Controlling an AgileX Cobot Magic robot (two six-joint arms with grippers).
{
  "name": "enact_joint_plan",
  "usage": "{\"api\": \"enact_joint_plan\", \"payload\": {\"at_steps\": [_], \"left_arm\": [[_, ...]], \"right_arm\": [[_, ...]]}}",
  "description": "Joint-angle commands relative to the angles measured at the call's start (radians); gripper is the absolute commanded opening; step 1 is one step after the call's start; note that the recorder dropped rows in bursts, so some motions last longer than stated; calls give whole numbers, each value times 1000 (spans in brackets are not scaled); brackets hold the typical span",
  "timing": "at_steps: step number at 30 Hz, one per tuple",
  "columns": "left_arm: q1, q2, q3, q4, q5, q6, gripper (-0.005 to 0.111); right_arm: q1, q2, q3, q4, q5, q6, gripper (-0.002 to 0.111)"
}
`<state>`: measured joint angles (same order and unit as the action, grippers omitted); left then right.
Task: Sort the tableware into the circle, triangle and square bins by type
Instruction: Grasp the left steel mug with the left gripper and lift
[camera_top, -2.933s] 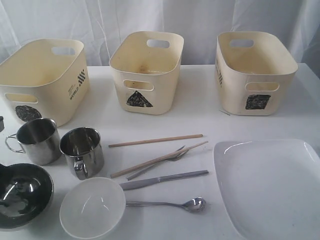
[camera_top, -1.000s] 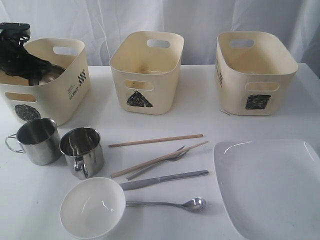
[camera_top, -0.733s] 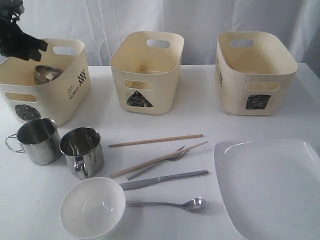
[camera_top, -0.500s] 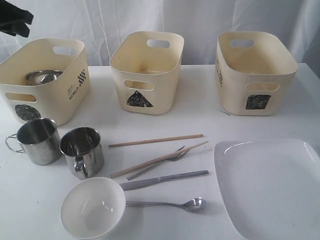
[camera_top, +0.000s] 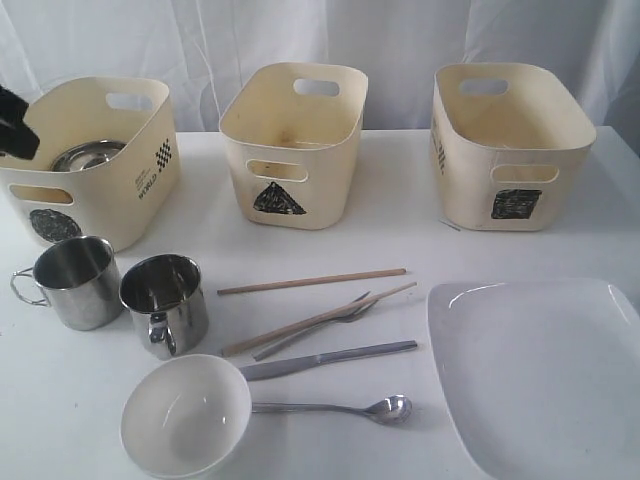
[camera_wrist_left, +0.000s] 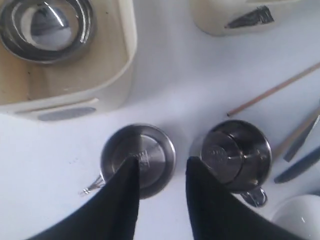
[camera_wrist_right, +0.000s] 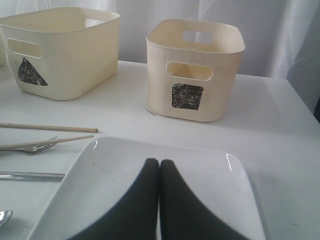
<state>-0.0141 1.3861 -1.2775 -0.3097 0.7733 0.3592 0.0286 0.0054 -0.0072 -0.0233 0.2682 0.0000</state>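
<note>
Steel bowl (camera_top: 88, 154) lies inside the circle bin (camera_top: 110, 215) in the exterior view, no longer on the worktop where it sat earlier. Only the left wrist view shows the left end effector (camera_wrist_left: 161, 165) open and empty above a mug (camera_wrist_left: 150, 150). In the right wrist view, the right end effector (camera_wrist_right: 159, 162) is closed over the plate (camera_wrist_right: 125, 150).

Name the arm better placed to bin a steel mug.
Left. The left gripper hangs, jaws open, above a steel mug beside the circle bin; the right gripper sits shut over the plate.
</note>
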Motion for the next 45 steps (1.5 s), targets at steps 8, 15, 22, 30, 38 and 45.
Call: {"api": "enact_joint_plan", "payload": {"at_steps": [8,15,22,30,38,45], "left_arm": [[-21,-99,338,-14,-232,80,48],[-21,-43,359,-12,-356,90,58],[-21,125,359,-12,-468,92,58],[-21,293,357,-12,-607,92,55],[-21,283,357,-12,-544,85,0],[-18,18,294,4,-373,85,0]], "right_arm": [[-6,-5,7,-5,-6,21,0],[-6,-5,7,-5,-6,21,0],[-6,-5,7,-5,-4,21,0],[-6,-5,7,-5,-6,21,0],[-6,-5,7,-2,-5,21,0],[-6,-5,7,-2,-6,21,0]]}}
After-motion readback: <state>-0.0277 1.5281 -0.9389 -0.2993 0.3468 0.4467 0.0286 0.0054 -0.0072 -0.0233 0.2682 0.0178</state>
